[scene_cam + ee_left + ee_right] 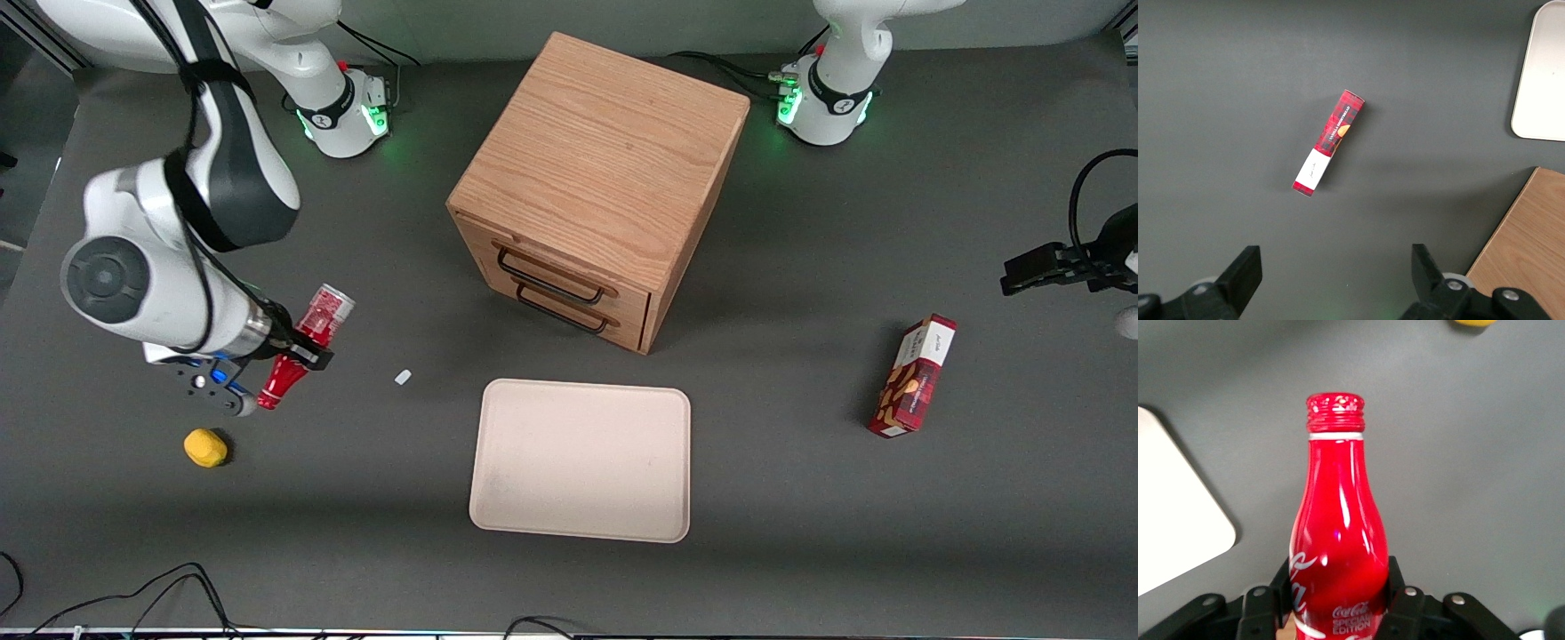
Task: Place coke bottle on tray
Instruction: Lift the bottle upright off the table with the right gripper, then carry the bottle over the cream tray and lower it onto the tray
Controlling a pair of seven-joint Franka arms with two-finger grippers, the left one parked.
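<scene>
My right gripper (300,352) is shut on the coke bottle (307,348), a slim red bottle with white script. It holds the bottle about level above the table, toward the working arm's end, neck toward the front camera and silvery base away from it. In the right wrist view the black fingers (1399,587) clamp the bottle's body (1338,540) on both sides, and the red cap points away. The pale beige tray (582,458) lies flat in the middle of the table, nearer the front camera than the wooden cabinet. A corner of the tray (1171,527) shows in the right wrist view.
A wooden two-drawer cabinet (600,182) stands farther from the camera than the tray. A yellow object (205,447) lies near the gripper, nearer the camera. A small white scrap (403,377) lies between gripper and tray. A red snack box (914,376) lies toward the parked arm's end.
</scene>
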